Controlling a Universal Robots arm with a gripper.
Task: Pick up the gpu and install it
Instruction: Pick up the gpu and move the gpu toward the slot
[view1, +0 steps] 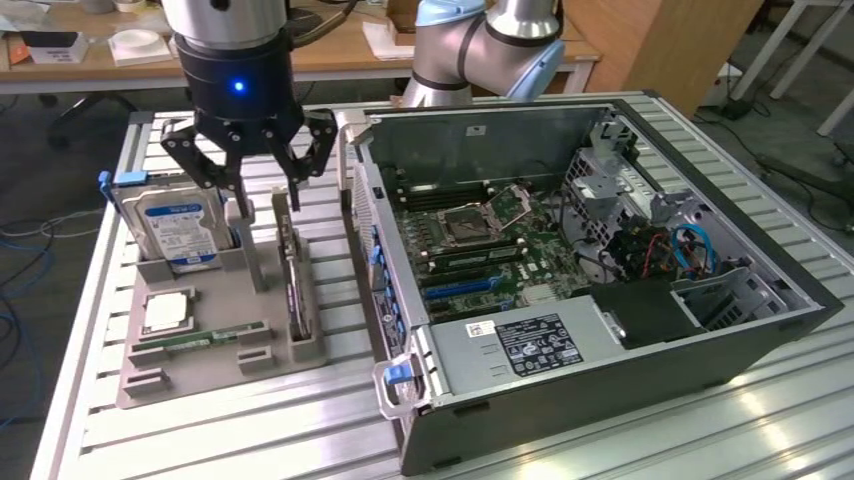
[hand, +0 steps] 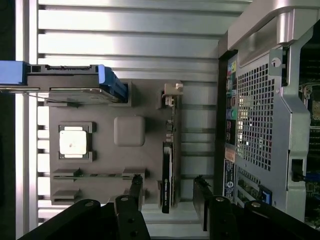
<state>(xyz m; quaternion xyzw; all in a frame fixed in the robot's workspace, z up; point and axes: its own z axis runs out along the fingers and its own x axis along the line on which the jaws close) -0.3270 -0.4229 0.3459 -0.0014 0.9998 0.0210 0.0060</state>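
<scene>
Far left of the exterior view, the hard drive (view1: 174, 225) sits upright in the grey holder (view1: 187, 375). Just right of it, the gpu (view1: 296, 290) stands on edge in its slot, top edge up for grabbing. My gripper (view1: 260, 195) hovers above it, fingers spread wide and empty. On the right, the case (view1: 641, 385) lies open, ready for the install.

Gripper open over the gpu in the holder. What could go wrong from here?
1. The gpu stands on edge, thin; the open gripper hangs above it, and an off-centre close may tilt it in its slot.
2. The hard drive stands close beside; a finger could clip it on descent.
</scene>
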